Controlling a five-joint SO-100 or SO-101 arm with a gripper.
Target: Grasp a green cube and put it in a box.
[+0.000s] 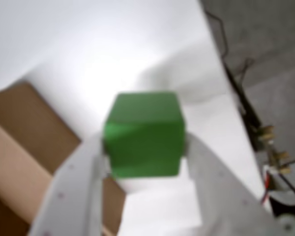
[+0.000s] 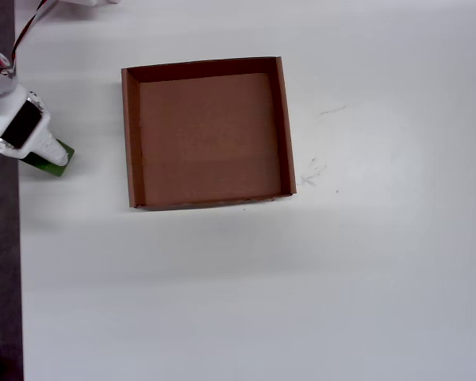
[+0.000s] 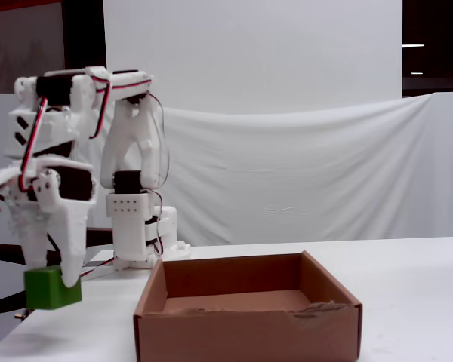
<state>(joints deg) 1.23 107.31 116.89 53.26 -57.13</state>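
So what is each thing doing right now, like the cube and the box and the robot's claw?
green cube: pinched between the two fingers, lifted just off the table, to the left of the box in the overhead view.
box: upright on the table, open on top, nothing inside.
gripper: shut on the cube, hanging over the table's left edge in the overhead view.

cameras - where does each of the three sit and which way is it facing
Wrist view: rides on the arm, looking along the gripper at the green cube held between its white fingers, the box at the left.
Overhead view: fixed above, facing straight down on the table; only the gripper end of the arm shows, at the left edge.
Fixed view: low at table height, facing the box side-on; the whole arm shows.
All three share the cube, gripper and box.
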